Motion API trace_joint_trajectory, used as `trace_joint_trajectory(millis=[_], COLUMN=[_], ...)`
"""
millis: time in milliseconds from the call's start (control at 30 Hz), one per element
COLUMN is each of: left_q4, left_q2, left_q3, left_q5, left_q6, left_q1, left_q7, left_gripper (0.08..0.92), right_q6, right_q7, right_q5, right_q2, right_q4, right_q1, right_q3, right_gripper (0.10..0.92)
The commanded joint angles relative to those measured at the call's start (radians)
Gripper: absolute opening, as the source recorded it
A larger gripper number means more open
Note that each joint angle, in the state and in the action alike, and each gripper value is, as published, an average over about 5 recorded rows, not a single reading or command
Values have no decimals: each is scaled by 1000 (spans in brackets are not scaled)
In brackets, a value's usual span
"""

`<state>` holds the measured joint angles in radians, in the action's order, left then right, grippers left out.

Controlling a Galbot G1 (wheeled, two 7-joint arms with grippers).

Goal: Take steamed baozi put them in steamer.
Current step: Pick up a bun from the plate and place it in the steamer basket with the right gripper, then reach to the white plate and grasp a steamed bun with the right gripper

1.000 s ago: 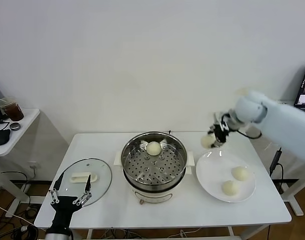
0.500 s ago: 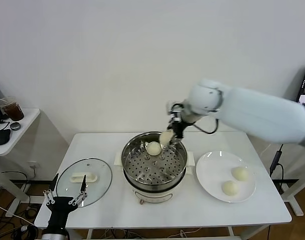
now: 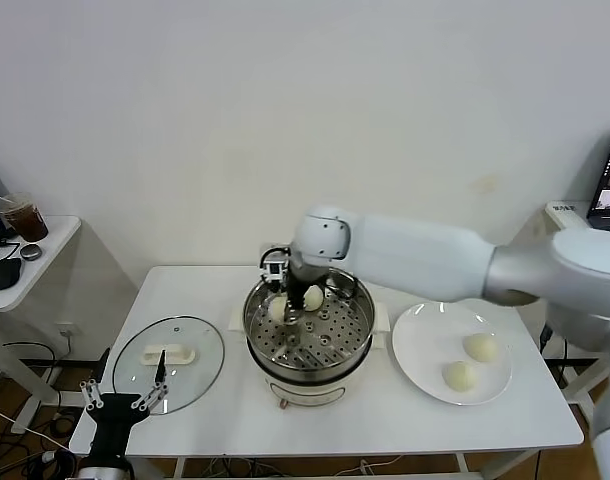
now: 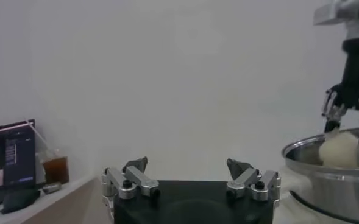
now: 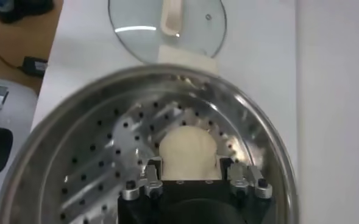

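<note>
At frame centre, the right pincer (image 3: 282, 309) grasps a second baozi (image 5: 188, 152) inside the steamer (image 3: 335, 345) beside one bun (image 3: 313, 296); two (image 3: 480, 346) wait lower right. Left pincer (image 3: 123, 403) released.

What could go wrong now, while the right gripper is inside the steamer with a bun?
1. The bun between the right gripper fingers sits close to the other bun; releasing it may nudge that one.
2. The gripper is low inside the steamer, so lifting out at an angle might catch the steel wall.
</note>
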<state>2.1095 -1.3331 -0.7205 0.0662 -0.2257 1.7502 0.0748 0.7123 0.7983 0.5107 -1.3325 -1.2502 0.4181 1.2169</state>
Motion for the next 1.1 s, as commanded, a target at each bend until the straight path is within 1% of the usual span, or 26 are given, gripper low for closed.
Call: trace_joint_trajectory(millis=[33,100,233,300,400,500,600,733,867,967,1100], left_q4=[-3,-4,-6,-6,-4,-2,-2,-7,-14,-19,-19], left_q2=[1,1,4,6,12,18,22,24,24,23,21], left_q3=[-1,-1,-2,-2,-2,-2,0,5,11,12,12], left_q5=[-3,-3,-1,-1,-1,2,6,10,7,3,-2], left_q6=[0,0,-1,-2,-2,-2,-2,-3,-4,-6,-7], left_q1=[-4,-5,-6,-8,-10,-13,-16,-20,-19,-16,-8], left_q7=[0,0,0,-1,-1,-2,-3,-5,-5,-4,-4], left_gripper=[823,823,823,823,823,823,823,823,823,823,823], right_q6=[15,15,14,14,6,-33,-106,-200,-309,-384,-456], right_q7=[-19,-4,57,105,181,282,382,461,491,501,513], right_q5=[-16,-27,-34,-31,-29,-57,-115,-199,-330,-433,-561], right_q2=[-75,-65,-17,27,124,269,431,653,850,939,1027], right_q4=[75,69,18,-30,-116,-219,-320,-417,-456,-455,-425], right_q1=[-48,-46,-2,44,126,208,260,261,198,92,-142], right_q3=[-7,-7,-20,-31,-37,-19,2,5,-9,-63,-236], right_gripper=[576,607,707,764,812,821,822,823,823,823,823])
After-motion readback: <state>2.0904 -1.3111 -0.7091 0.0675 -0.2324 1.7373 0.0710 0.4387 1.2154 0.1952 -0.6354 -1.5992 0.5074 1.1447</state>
